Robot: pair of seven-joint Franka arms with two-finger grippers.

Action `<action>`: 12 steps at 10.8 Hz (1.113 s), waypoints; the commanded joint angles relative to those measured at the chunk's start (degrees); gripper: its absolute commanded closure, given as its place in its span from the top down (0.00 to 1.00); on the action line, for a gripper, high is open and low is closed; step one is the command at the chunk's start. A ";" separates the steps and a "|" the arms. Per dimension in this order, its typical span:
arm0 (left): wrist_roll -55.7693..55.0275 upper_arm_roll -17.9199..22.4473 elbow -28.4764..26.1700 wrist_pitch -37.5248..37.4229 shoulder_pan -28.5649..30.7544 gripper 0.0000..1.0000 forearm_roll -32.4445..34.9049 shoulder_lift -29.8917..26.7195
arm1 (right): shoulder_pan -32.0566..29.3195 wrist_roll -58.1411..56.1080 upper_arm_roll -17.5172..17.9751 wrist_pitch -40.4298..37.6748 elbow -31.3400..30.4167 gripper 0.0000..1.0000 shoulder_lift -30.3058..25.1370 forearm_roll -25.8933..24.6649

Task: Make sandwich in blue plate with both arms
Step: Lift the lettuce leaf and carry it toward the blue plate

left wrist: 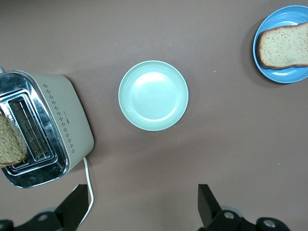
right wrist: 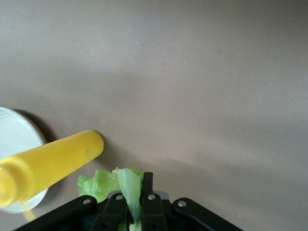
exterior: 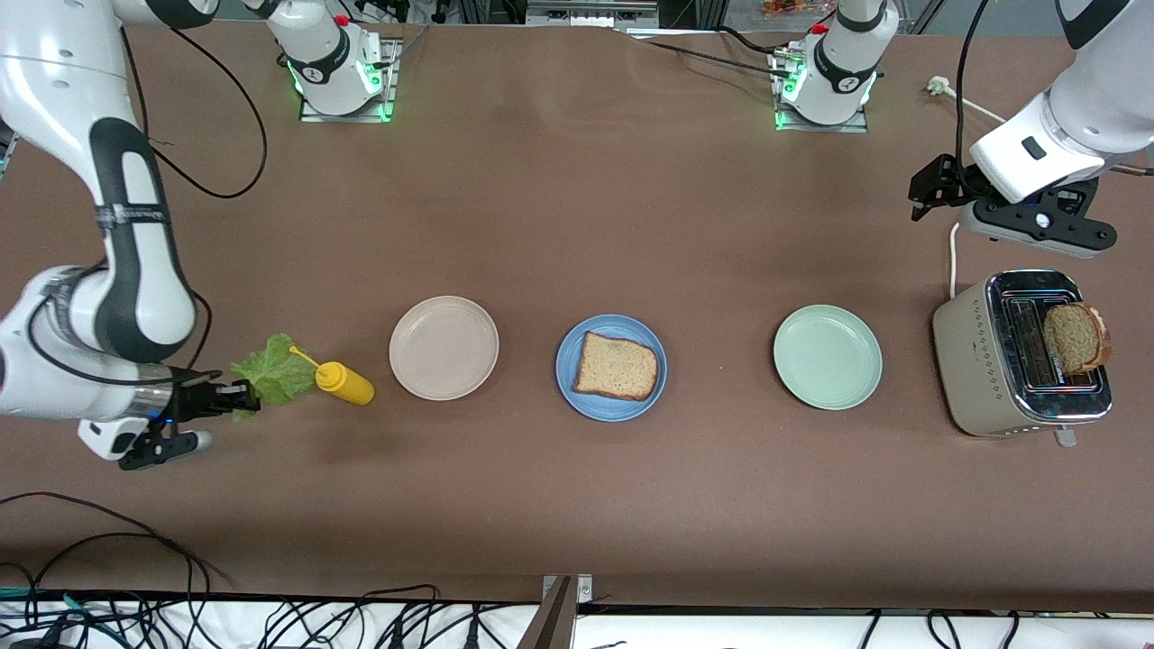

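Observation:
The blue plate [exterior: 611, 367] sits mid-table with one brown bread slice [exterior: 616, 366] on it; both also show in the left wrist view, plate [left wrist: 269, 72] and slice [left wrist: 285, 45]. A second bread slice [exterior: 1076, 337] stands in the toaster [exterior: 1021, 356]. My right gripper [exterior: 236, 397] is shut on the stem of the green lettuce leaf [exterior: 273, 371], at the right arm's end of the table; the wrist view shows the lettuce [right wrist: 126, 185] pinched between the fingers. My left gripper [exterior: 927, 189] is open and empty, up in the air near the toaster.
A yellow squeeze bottle [exterior: 343, 382] lies beside the lettuce. A beige-white plate [exterior: 444, 347] and a mint-green plate [exterior: 828, 356] flank the blue plate. A white cord [exterior: 953, 257] runs from the toaster.

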 commanded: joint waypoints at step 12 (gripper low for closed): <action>0.39 -0.15 1.54 -0.58 0.57 1.00 -0.58 0.68 | 0.00 3.51 0.45 -25.38 14.54 0.00 -3.61 0.74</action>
